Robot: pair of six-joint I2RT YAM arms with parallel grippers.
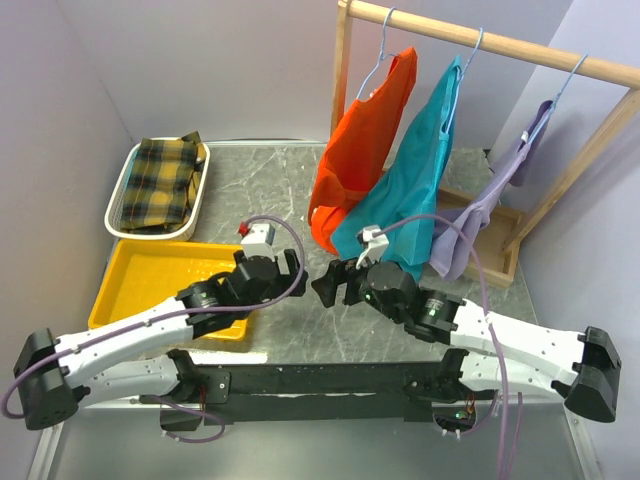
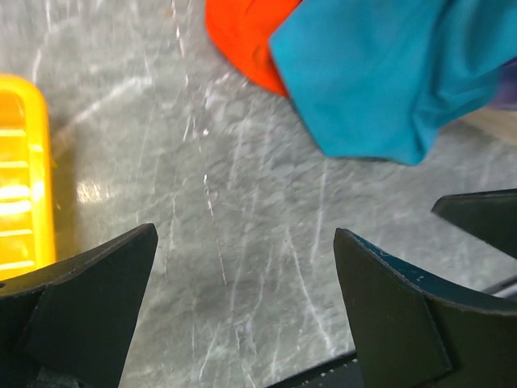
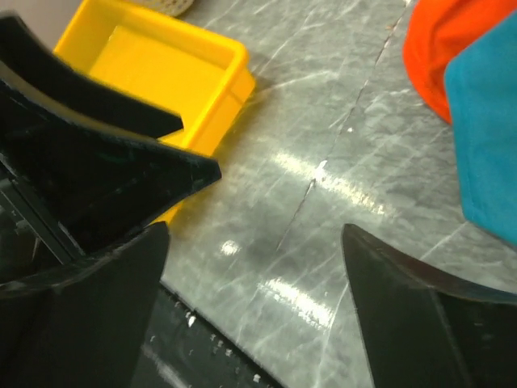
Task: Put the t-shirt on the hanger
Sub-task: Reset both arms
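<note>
Your left gripper (image 1: 292, 268) hangs open and empty over the worktop's near middle; beside it, your right gripper (image 1: 328, 284) gapes empty too. Toward the far right corner, the t-shirt (image 1: 410, 190) drapes the hanger (image 1: 470, 50) on the rail (image 1: 520, 48). Hanging looks done; next, pull both arms clear.

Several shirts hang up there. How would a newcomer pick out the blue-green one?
Look to the wooden rail at the back right, where three shirts hang in a row. The t-shirt is the middle one. It alone is teal, with an orange shirt on its left and a lilac shirt on its right.
</note>
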